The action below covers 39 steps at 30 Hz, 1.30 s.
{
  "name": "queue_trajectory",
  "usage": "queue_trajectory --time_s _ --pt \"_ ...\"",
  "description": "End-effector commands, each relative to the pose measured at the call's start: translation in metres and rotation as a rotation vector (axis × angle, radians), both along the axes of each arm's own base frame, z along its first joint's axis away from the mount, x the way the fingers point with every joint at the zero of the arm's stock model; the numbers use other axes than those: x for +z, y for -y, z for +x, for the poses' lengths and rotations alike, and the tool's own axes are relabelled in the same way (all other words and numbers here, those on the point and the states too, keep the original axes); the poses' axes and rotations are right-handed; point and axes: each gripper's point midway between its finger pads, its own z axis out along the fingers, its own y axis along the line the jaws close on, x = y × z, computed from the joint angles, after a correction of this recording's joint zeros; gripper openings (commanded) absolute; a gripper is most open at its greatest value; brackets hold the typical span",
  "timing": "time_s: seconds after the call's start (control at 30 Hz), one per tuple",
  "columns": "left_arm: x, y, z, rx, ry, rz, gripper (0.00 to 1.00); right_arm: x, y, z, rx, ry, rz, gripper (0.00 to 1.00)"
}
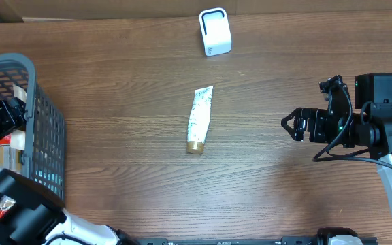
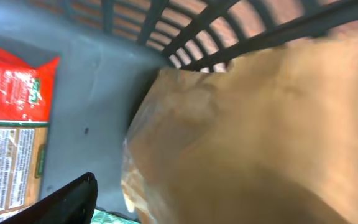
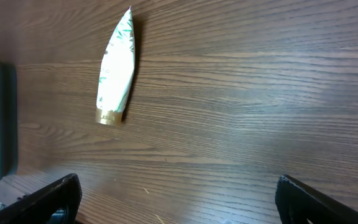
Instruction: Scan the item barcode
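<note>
My left gripper (image 1: 4, 129) is down inside the dark grey basket (image 1: 45, 102) at the table's left edge. In the left wrist view one black finger (image 2: 73, 199) shows at the lower left; a blurred tan packet (image 2: 247, 124) fills the space in front and hides the other finger. A strip of grey basket floor (image 2: 98, 106) shows between that finger and the packet, so the jaws stand open. A white-and-green tube with a gold cap (image 1: 199, 119) (image 3: 115, 71) lies mid-table. The white scanner (image 1: 215, 32) stands at the far edge. My right gripper (image 1: 291, 125) (image 3: 178, 190) hovers open at the right, nothing between its fingers.
A red packet with a printed label (image 2: 11, 93) lies in the basket to the left of the tan one, and something green (image 2: 107, 218) shows under the finger. The basket's barred wall (image 2: 185, 31) rises just behind. Bare wood (image 1: 271, 190) lies between the tube and my right arm.
</note>
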Motion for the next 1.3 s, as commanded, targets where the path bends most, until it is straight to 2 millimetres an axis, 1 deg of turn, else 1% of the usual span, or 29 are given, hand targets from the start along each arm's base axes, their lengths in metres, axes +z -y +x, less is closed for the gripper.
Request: queue_trajectory --time_s 0.0,0.07,0.2,0.23,0.3,0.37,0.4,0.43,0.5,0.6,0.63,0.73,0.8,0.87,0.93,0.97,1.1,1.13,1.2,1.27 --pt "-0.018 0.002 0.0 -0.008 -0.042 -0.03 0.79 0.009 -0.002 0.003 0.005 0.028 0.004 1.0" --pt "-0.021 0.002 0.0 -0.008 -0.049 -0.038 0.79 0.009 -0.002 0.003 0.005 0.029 0.004 1.0" --pt "-0.041 0.001 -0.003 -0.005 -0.105 -0.07 0.78 0.009 -0.002 0.003 0.005 0.029 0.004 1.0" --pt "-0.05 0.002 -0.005 -0.005 -0.129 -0.093 0.78 0.009 -0.002 0.003 0.005 0.029 0.004 1.0" --pt "-0.059 0.001 -0.007 0.013 -0.159 -0.113 0.77 0.009 -0.002 0.003 0.005 0.029 0.004 1.0" --pt "-0.067 -0.001 -0.012 0.037 -0.203 -0.117 0.74 0.009 -0.002 0.003 0.005 0.028 0.004 1.0" --pt "-0.072 -0.005 -0.017 0.069 -0.244 -0.106 0.71 0.009 -0.002 0.003 0.005 0.028 0.004 1.0" --pt "-0.077 -0.012 -0.025 0.118 -0.297 -0.081 0.59 0.009 -0.002 0.002 0.005 0.024 0.004 1.0" --pt "-0.077 -0.015 -0.028 0.135 -0.312 -0.068 0.36 0.008 -0.001 0.001 0.005 0.018 0.004 1.0" --pt "-0.077 -0.017 -0.028 0.141 -0.308 -0.069 0.08 0.008 -0.001 0.001 0.005 0.019 0.004 1.0" --pt "-0.077 -0.017 -0.027 0.143 -0.307 -0.07 0.04 0.009 -0.001 0.002 0.005 0.021 0.004 1.0" --pt "-0.072 -0.018 -0.024 0.163 -0.293 -0.075 0.04 0.009 -0.001 0.003 0.005 0.025 0.004 1.0" --pt "-0.063 -0.018 -0.019 0.161 -0.265 -0.078 0.04 0.009 -0.001 0.003 0.005 0.025 0.004 1.0" --pt "-0.048 -0.019 -0.012 0.158 -0.227 -0.085 0.04 0.009 -0.001 0.003 0.005 0.025 0.004 1.0" --pt "-0.025 -0.02 -0.005 0.156 -0.186 -0.08 0.04 0.009 -0.001 0.003 0.005 0.025 0.004 1.0" --pt "0.015 -0.021 0.003 0.155 -0.115 -0.055 0.04 0.009 -0.002 0.002 0.005 0.024 0.004 1.0" --pt "0.086 -0.017 0.011 0.16 0.023 -0.008 0.04 0.009 -0.002 0.002 0.005 0.024 0.004 1.0" --pt "0.116 -0.009 0.013 0.146 0.094 0.005 0.04 0.009 -0.002 0.003 0.005 0.025 0.004 1.0" --pt "0.153 -0.003 0.016 0.164 0.197 0.03 0.04 0.009 -0.002 0.003 0.005 0.025 0.004 1.0" --pt "0.188 0.012 0.013 0.147 0.294 0.059 0.04 0.009 -0.002 0.002 0.005 0.023 0.004 1.0"
